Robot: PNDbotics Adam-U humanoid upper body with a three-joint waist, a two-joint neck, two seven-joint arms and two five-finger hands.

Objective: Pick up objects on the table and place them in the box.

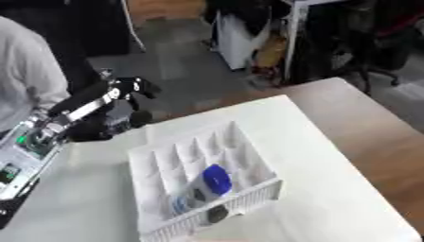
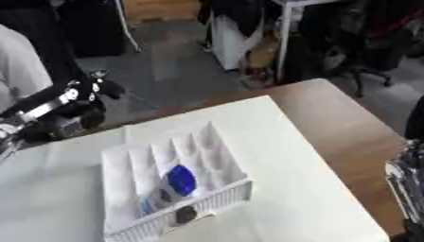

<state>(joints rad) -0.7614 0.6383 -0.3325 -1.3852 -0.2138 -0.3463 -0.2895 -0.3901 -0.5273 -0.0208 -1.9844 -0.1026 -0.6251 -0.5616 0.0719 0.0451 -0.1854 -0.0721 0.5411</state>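
Above the table's point(image 1: 348, 142) far left edge, left hand point(image 1: 132, 87) hangs with fingers curled, holding nothing. Right hand: only arm structure shows at right edge, fingers cannot tell. White divided box point(image 1: 265, 189) holds a blue-capped bottle point(image 1: 203, 186) lying askew across dividers, a dark round object point(image 1: 217, 213) near the front wall. Risk: further items may jam against the bottle.

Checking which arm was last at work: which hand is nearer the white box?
Left. The left hand hangs beyond the white box's far left corner; the right arm only shows at the right edge, hand unseen.
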